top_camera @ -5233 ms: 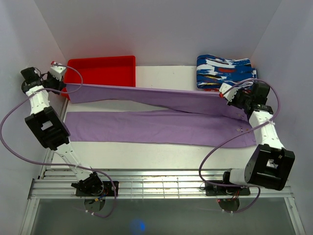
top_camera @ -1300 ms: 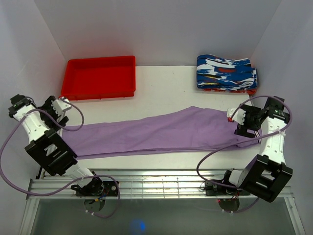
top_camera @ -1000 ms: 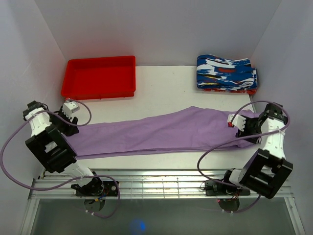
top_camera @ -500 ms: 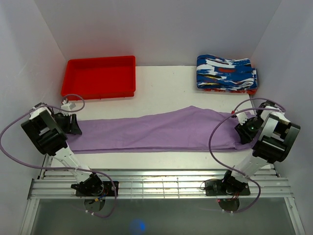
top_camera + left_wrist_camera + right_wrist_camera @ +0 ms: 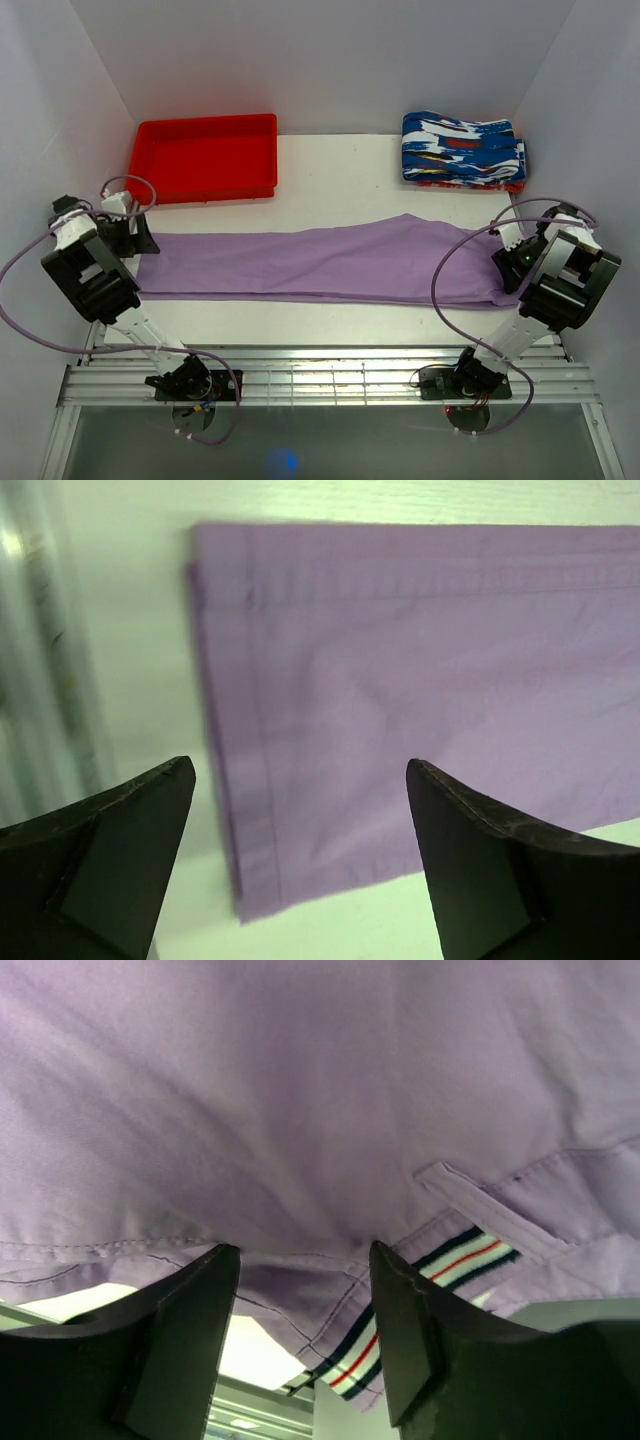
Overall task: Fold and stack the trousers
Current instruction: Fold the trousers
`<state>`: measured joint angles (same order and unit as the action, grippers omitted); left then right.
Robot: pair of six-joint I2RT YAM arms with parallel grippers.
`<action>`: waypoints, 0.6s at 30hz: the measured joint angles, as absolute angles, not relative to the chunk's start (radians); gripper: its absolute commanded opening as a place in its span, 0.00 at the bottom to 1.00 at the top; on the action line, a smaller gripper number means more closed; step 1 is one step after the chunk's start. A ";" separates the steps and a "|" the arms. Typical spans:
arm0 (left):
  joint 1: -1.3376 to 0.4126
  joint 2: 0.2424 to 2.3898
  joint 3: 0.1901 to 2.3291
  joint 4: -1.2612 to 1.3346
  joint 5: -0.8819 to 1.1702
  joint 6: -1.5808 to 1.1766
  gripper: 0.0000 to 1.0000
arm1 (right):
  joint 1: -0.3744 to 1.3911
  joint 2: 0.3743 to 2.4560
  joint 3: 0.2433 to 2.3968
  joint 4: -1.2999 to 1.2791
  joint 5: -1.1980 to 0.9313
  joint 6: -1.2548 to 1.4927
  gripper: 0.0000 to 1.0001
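The lilac trousers (image 5: 320, 262) lie flat across the table, folded lengthwise with one leg on the other. The hems are at the left and the waist at the right. My left gripper (image 5: 133, 238) hovers over the hem end; in the left wrist view it (image 5: 298, 770) is wide open and empty, with the hems (image 5: 300, 780) on the table below. My right gripper (image 5: 512, 255) is at the waist end. In the right wrist view it (image 5: 303, 1250) stands open, and the waistband (image 5: 420, 1290) with its striped lining lies just past the fingertips.
A red tray (image 5: 205, 155) sits at the back left. A stack of blue, white and red patterned folded garments (image 5: 462, 148) sits at the back right. White walls close in on both sides, and a metal rail (image 5: 320, 375) runs along the near edge.
The trousers have settled flat and straighter on the table. The left gripper let go of the hems and opened wide. The right gripper opened at the waistband and moved well down and across.
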<state>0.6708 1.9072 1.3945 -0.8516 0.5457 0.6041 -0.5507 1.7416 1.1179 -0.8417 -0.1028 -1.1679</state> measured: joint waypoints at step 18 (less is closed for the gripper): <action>0.746 1.715 1.200 -0.803 0.596 0.658 0.86 | -0.169 1.672 1.438 -0.944 -0.343 -0.943 0.79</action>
<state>0.7464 1.7153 1.1999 -0.8028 0.5964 0.6579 -0.1688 1.6722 1.4384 -0.9440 -0.3428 -0.9428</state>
